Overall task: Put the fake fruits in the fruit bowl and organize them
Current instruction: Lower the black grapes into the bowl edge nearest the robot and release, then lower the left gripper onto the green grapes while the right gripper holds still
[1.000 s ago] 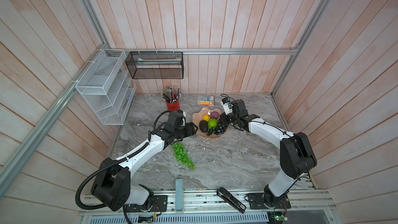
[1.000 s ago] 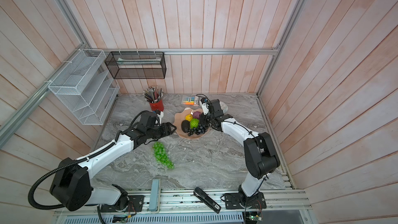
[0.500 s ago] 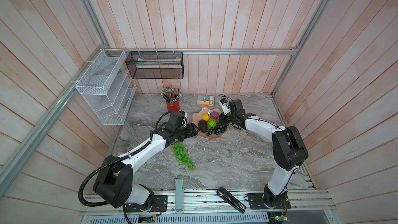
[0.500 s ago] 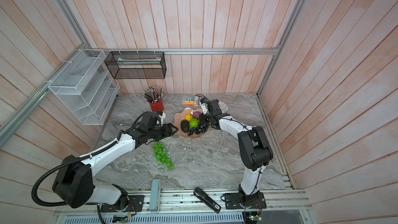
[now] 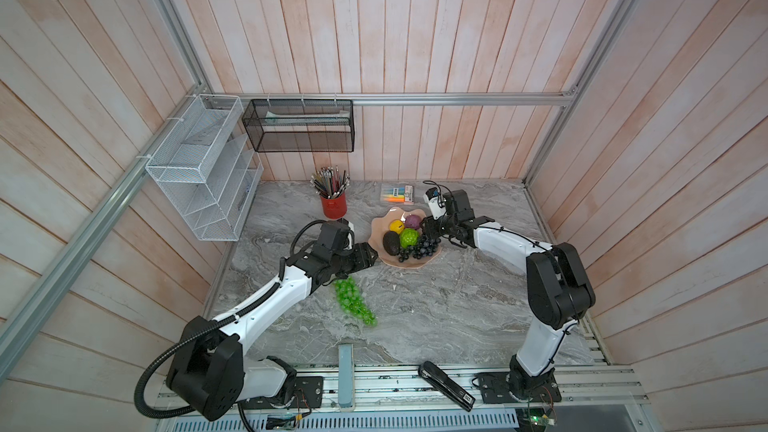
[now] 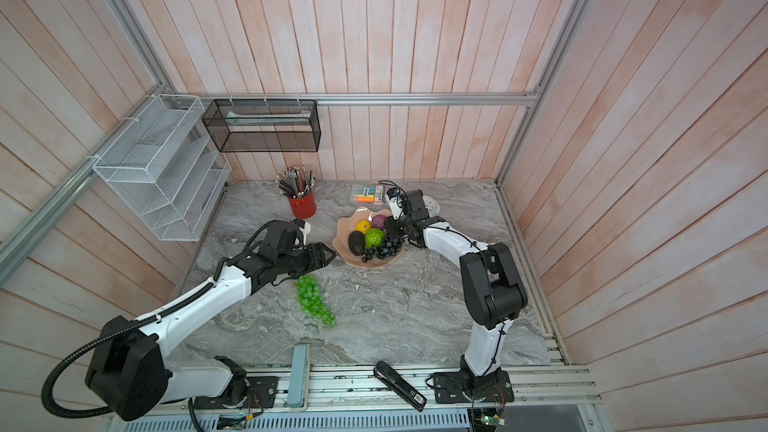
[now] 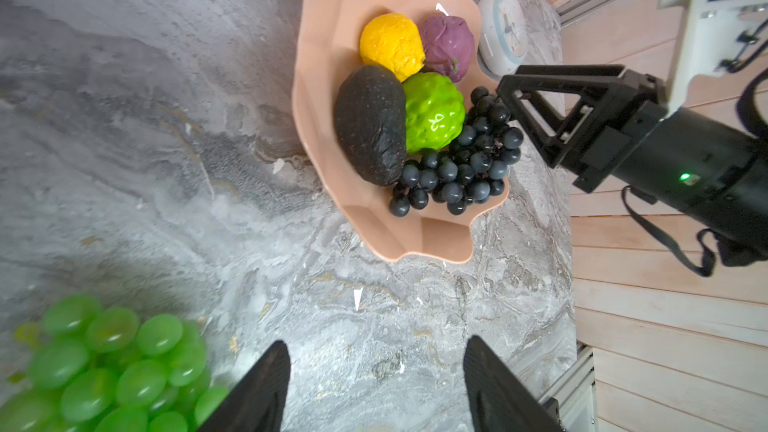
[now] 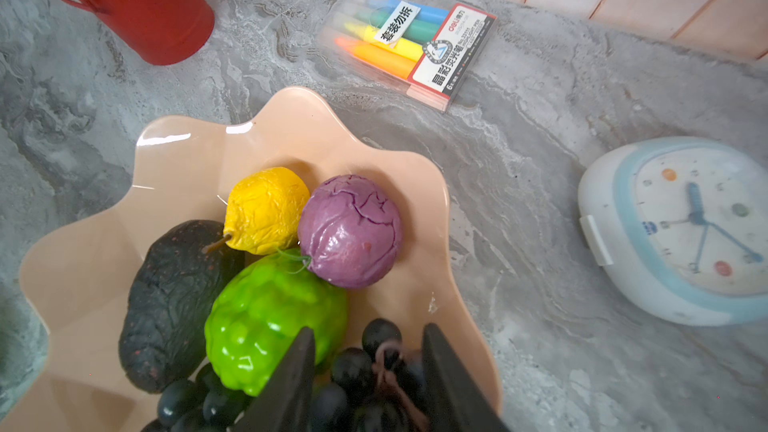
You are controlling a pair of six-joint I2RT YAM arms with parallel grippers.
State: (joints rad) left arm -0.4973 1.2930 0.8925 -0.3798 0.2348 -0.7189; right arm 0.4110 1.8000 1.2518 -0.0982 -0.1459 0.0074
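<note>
The peach-pink fruit bowl (image 5: 379, 229) holds a yellow ball (image 5: 396, 226), a purple ball (image 5: 412, 221), a bumpy lime-green ball (image 5: 409, 237), a dark avocado (image 5: 390, 242) and the black-purple grape bunch (image 5: 419, 250). My right gripper (image 8: 369, 330) is open at the bowl's right rim. Its jaws stand apart on either side of that bunch's stem, and the bunch rests in the bowl. The green grape bunch (image 5: 353, 300) lies on the table in front of the bowl, to its left. My left gripper (image 7: 376, 344) is open and empty, low over the table between the green grapes (image 7: 112, 363) and the bowl (image 7: 328, 35).
A white clock (image 8: 681, 226) lies right of the bowl behind my right wrist. A highlighter pack (image 5: 398, 193) and a red pencil cup (image 5: 332, 204) stand behind the bowl. A black stapler (image 5: 446, 385) lies on the front rail. Wire racks hang on the back-left wall.
My right gripper was shut and has opened over the black-purple grapes in the bowl. The left arm has hardly moved.
</note>
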